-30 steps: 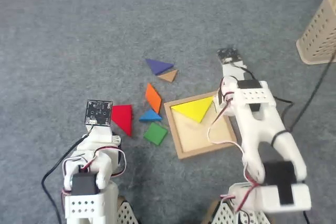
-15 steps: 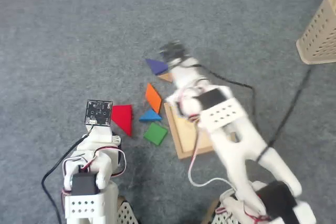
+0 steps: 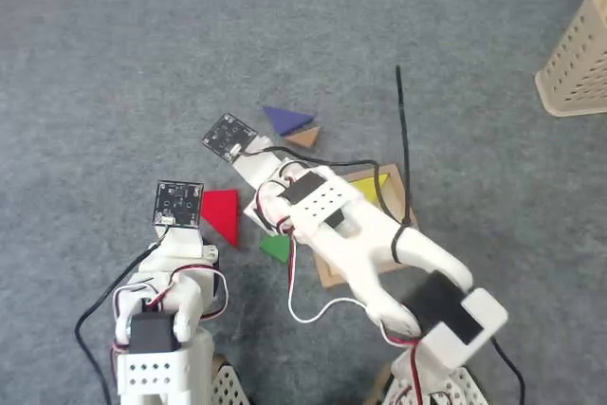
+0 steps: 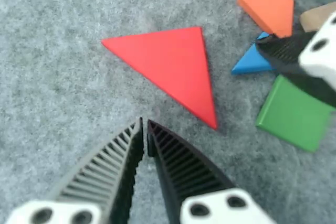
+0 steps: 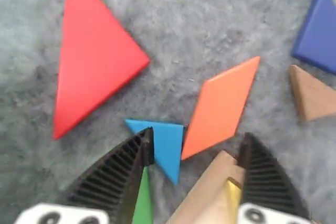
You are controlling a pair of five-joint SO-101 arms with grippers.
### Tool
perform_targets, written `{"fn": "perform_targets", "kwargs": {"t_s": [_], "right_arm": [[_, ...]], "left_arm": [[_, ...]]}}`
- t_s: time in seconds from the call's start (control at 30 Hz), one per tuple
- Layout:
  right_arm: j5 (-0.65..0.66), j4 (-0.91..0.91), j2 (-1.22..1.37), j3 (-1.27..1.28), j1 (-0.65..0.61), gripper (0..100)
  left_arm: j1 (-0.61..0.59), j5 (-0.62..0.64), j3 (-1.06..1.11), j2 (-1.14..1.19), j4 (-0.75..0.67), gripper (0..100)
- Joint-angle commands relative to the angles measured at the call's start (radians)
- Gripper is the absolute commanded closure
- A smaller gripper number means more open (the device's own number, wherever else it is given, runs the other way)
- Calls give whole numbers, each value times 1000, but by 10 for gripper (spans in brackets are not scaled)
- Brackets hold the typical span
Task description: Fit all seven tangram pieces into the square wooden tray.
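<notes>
My right gripper (image 5: pixel 198 140) stands open low over the small blue triangle (image 5: pixel 163 142) and the orange parallelogram (image 5: pixel 220 106), one finger on either side of them. The red triangle (image 5: pixel 92 56) lies beyond; the purple triangle (image 5: pixel 317 30) and brown triangle (image 5: pixel 312 95) lie off to one side. A corner of the wooden tray (image 5: pixel 205 198) with the yellow triangle (image 5: pixel 231 187) in it shows between the fingers. My left gripper (image 4: pixel 144 127) is shut, empty, just short of the red triangle (image 4: pixel 170 69). The green square (image 4: pixel 294 114) lies by the blue triangle (image 4: pixel 252 61).
In the high view the right arm (image 3: pixel 318 201) stretches across the tray (image 3: pixel 394 187) and hides most of it. A black cable (image 3: pixel 403 130) arcs above the tray. A slotted beige basket (image 3: pixel 579 54) stands at the far right. Grey carpet lies open toward the back.
The right arm has swung from the tray's far right corner across to the left, over the loose orange and blue pieces. The left arm has kept still.
</notes>
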Motion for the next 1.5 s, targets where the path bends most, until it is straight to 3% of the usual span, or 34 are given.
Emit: {"fn": "perform_targets", "kwargs": {"t_s": [0.0, 0.27, 0.53, 0.73, 0.97, 1.2, 1.47], "right_arm": [[20, -39, 13, -58, -7, 693], [18, -35, 36, -54, -4, 693], [12, -18, 8, -52, 88, 693], [11, 102, -93, -52, 47, 693], [20, 120, -119, -3, 41, 699], [20, 254, -180, -8, 125, 819], [21, 460, -588, 193, 269, 979]], "left_arm": [[-3, 6, -5, -6, 3, 989], [-3, 6, -5, -6, 3, 989], [-3, 6, -5, -6, 3, 989], [-3, 6, -5, -6, 3, 989], [-3, 6, -5, -6, 3, 989], [-3, 6, -5, -6, 3, 989], [-3, 6, -5, -6, 3, 989]]}}
